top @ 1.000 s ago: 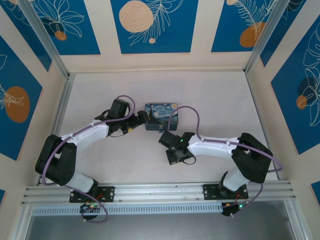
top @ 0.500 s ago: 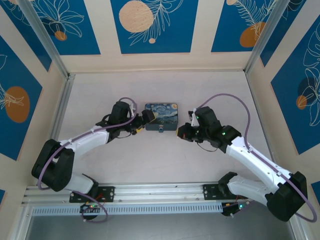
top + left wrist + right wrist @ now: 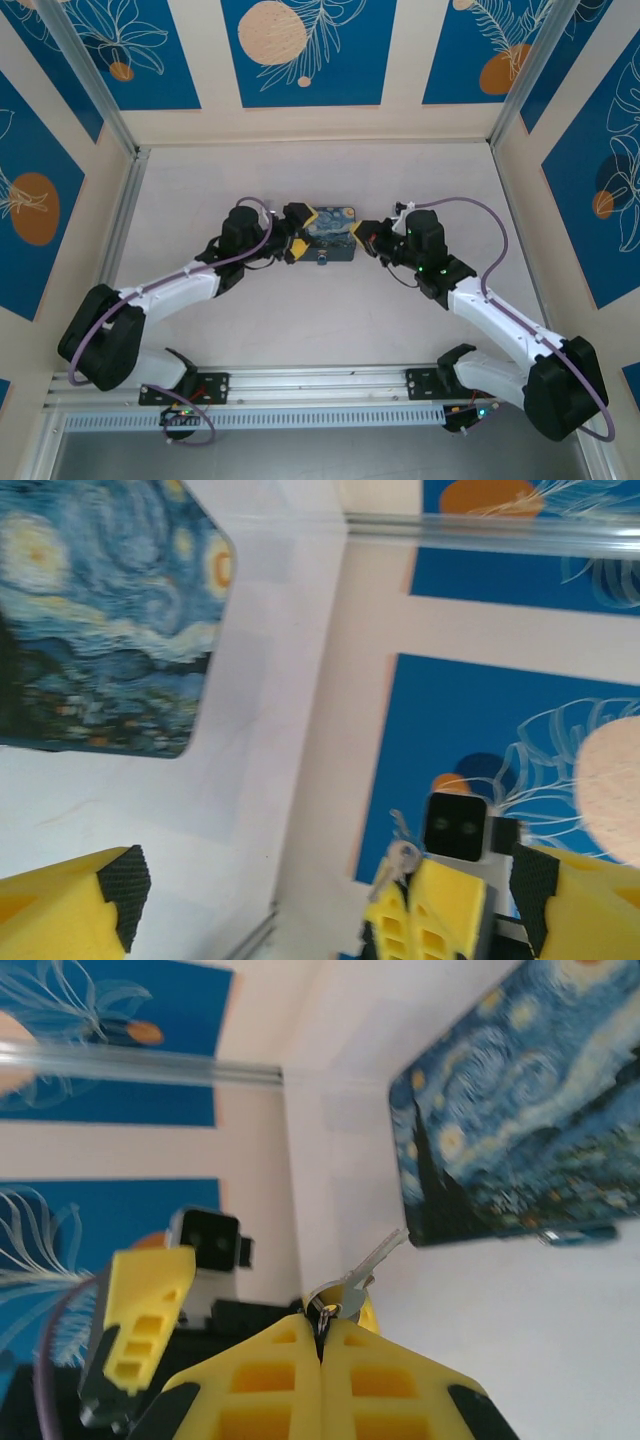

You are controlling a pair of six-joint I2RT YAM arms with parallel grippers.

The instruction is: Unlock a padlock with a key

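Right gripper (image 3: 322, 1332): yellow fingers pressed together, pinching the key (image 3: 362, 1263) by its head. The grey shaft sticks out ahead, slanted towards the near left corner of the padlock (image 3: 520, 1125). The tip is well above the padlock; it does not touch.

Left gripper (image 3: 292, 234): jaws spread wide, holding nothing. Seen from above, it sits at the left end of the padlock with one finger towards the far side and one towards the near side. Its own wrist camera shows table between the black pads (image 3: 125, 885) and the box, so no contact is noted.

Padlock: lies flat on the table (image 3: 250, 320) around the middle, between the two grippers, printed face up. The small round keyhole fitting (image 3: 323, 258) is on its near side.

Both arms reach in from the near edge, meeting at opposite ends of the box.
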